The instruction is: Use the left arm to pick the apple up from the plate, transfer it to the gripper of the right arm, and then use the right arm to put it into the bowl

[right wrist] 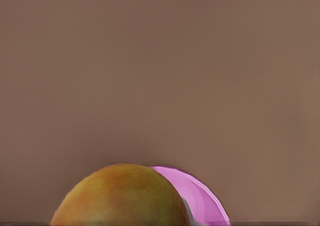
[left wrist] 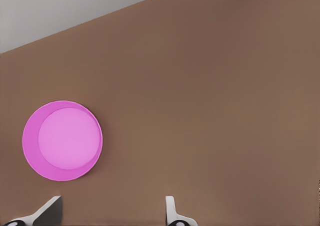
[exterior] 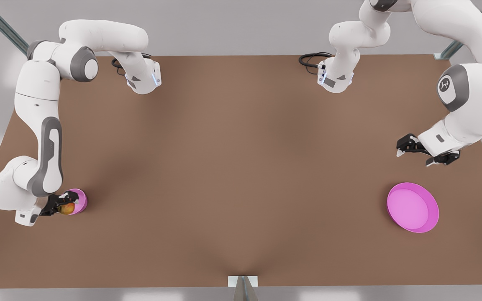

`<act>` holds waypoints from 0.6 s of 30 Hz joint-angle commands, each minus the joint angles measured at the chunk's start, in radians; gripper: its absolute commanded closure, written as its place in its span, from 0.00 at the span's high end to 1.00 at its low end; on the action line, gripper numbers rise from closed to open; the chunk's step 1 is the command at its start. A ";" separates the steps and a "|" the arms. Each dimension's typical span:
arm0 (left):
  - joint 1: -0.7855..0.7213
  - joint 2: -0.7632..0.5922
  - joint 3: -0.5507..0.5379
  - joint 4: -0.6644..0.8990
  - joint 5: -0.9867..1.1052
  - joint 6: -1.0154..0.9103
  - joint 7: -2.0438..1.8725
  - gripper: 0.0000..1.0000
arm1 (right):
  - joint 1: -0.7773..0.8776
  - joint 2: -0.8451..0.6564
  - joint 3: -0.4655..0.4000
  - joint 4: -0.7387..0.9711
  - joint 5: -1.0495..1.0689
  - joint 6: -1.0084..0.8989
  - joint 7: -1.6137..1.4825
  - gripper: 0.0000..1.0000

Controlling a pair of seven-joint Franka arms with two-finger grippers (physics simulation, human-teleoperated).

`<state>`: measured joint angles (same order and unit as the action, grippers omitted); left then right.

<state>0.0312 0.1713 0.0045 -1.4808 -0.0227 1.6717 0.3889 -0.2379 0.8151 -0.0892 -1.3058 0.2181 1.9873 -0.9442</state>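
We take the bowl as our landmark: it sits on the brown table toward the front view's left. The right gripper is at the bowl's rim, and the apple lies between its fingers, over the bowl's edge; whether the apple touches the bowl we cannot tell. In the right wrist view we see the apple close up, its skin red-orange grading to yellow-green, with the pink rim of the bowl directly behind it, so we read these jaws as closed around the apple. Well apart from the bowl, across the table toward the front view's right, rests the plate, holding nothing. The left gripper hangs above the table behind the plate, toward the table's back edge, near the plate but not touching it, its jaws spread wide and holding nothing. In the left wrist view we see both fingertips of that gripper, with the plate lying on the table just beyond.
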 commanded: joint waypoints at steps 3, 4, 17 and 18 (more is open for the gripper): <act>-0.004 -0.001 -0.004 -0.001 -0.002 -0.007 -0.292 1.00 | -0.008 -0.004 0.002 -0.018 -0.019 0.001 -0.099 0.61; -0.004 -0.001 -0.004 -0.001 -0.002 -0.007 -0.292 1.00 | -0.006 -0.005 0.002 -0.018 -0.019 -0.028 -0.096 0.65; -0.004 -0.001 -0.004 0.000 -0.002 -0.007 -0.292 1.00 | 0.143 -0.349 0.023 0.036 -0.172 -0.218 0.292 1.00; -0.004 -0.001 -0.004 0.000 -0.002 -0.007 -0.292 1.00 | 0.216 -0.405 0.023 0.036 -0.210 -0.284 0.473 1.00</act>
<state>0.0278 0.1713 0.0001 -1.4807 -0.0251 1.6650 0.2048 -0.0542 0.4402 -0.0651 -1.2711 0.0788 1.8406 -0.9189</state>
